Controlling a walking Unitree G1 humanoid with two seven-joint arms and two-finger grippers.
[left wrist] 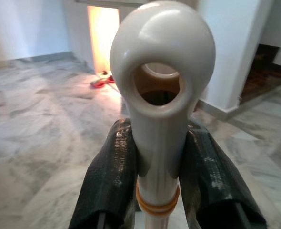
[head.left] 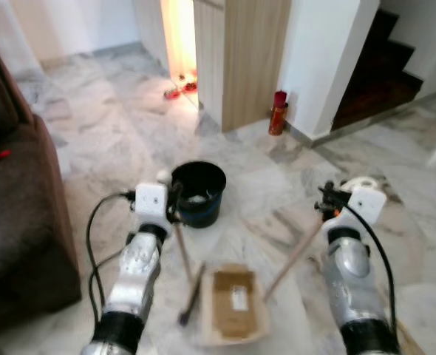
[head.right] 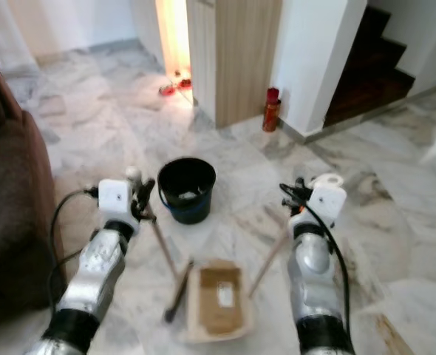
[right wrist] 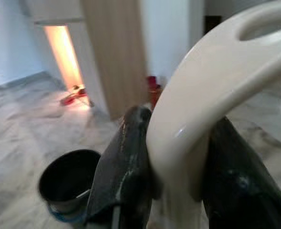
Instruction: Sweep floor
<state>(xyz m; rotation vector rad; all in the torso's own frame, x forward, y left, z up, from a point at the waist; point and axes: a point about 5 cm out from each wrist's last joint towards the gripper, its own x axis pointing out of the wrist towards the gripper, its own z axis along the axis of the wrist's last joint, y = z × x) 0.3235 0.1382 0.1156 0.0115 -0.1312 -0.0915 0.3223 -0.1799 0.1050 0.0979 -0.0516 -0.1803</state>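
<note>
Black bucket [head.left: 198, 194], pale scrap inside, cardboard-lined dustpan [head.left: 235, 304]

Black bucket [head.left: 198, 192] blocks straight ahead, sofa [head.left: 18, 214] crowds left; open marble floor [head.left: 417, 222] to right.

Even daylight over pale marble floor [head.left: 114, 126]. Orange glare blows out the low cabinet niche. Stairwell [head.left: 380, 66] dark. Head views soft, slightly blurred; wrist backgrounds out of focus.

Grey marble floor [head.left: 114, 133], brown sofa [head.left: 15, 214], dark stairs [head.left: 377, 74]
</note>
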